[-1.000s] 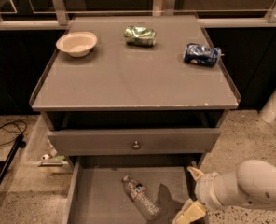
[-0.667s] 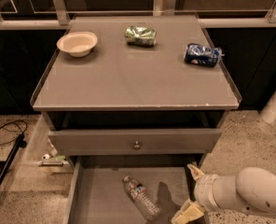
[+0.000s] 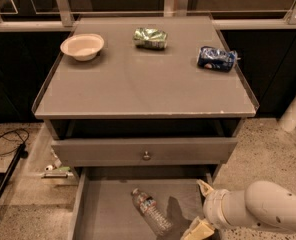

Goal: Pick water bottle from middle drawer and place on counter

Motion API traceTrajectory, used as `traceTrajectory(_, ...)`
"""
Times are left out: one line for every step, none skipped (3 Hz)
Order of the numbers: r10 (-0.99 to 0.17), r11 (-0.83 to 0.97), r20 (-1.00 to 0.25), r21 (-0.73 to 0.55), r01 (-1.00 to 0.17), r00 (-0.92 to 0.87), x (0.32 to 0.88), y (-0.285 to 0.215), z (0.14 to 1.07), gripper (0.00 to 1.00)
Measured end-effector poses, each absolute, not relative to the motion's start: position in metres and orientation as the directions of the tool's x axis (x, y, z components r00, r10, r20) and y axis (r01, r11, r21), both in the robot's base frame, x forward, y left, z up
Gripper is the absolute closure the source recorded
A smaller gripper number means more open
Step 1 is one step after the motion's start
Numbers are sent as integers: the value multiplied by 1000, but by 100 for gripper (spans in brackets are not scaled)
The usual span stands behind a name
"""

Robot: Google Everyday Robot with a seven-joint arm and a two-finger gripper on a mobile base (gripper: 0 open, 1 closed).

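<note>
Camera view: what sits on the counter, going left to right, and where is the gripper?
Bowl → green foil bag → blue snack bag, all on the counter. The gripper, open, hangs lower down at the middle drawer's right side, right of the water bottle lying in it.

We are counting three things on the table (image 3: 138, 89): one pale bowl (image 3: 82, 46), one green foil bag (image 3: 150, 37) and one blue snack bag (image 3: 216, 58). Below it we are seeing two drawers: one shut drawer front (image 3: 113, 151) with a single round knob (image 3: 146, 155), and one open middle drawer (image 3: 108, 214). One water bottle (image 3: 151, 211) is lying on that drawer's floor. We are finding one claw (image 3: 202, 209), hovering at the drawer's right side near the bottle, its two fingers spread apart.
</note>
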State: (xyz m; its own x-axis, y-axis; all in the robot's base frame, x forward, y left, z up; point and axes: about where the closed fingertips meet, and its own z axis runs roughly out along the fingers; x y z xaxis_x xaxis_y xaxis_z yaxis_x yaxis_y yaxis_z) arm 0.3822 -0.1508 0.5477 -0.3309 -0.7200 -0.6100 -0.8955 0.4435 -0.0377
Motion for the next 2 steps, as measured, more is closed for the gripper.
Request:
traceTrajectory(-712,431,-603,31,-902,-361,375,-121,505,0)
traceTrajectory(-691,451,-594,90,-888,-412,376,-95,460,0)
